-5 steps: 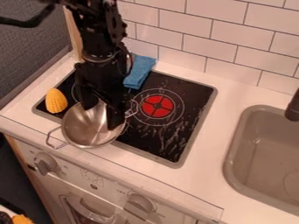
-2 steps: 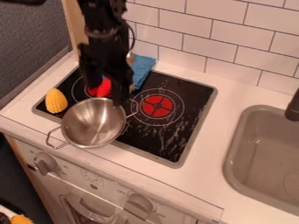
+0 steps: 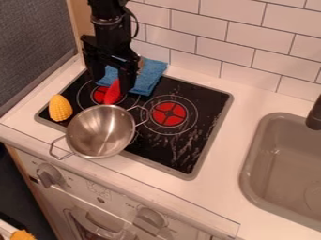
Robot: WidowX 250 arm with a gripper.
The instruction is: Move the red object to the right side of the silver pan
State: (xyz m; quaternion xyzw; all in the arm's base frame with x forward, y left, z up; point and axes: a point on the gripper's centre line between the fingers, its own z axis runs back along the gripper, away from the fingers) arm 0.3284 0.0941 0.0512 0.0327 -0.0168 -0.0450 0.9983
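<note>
Both fingers of the claw (image 3: pixel 112 86) stood apart, not closed on the red object (image 3: pixel 111 95), which lay between and below them on the stove top (image 3: pixel 202 105), just behind the silver pan (image 3: pixel 97 136). It was probably light, rather stiff, a little slippery and hardly fragile, so its middle seemed the best place to take hold. Its long axis ran from the wall side toward the pan, narrower end wallward.

The pan (image 3: pixel 100 133) sat at the front left of the stovetop (image 3: pixel 209 101), the object (image 3: pixel 112 93) just behind it, the corn (image 3: pixel 60 108) behind-left. Behind the object lay a cloth (image 3: pixel 150 77); right of the stovetop was the sink (image 3: pixel 276 140).
</note>
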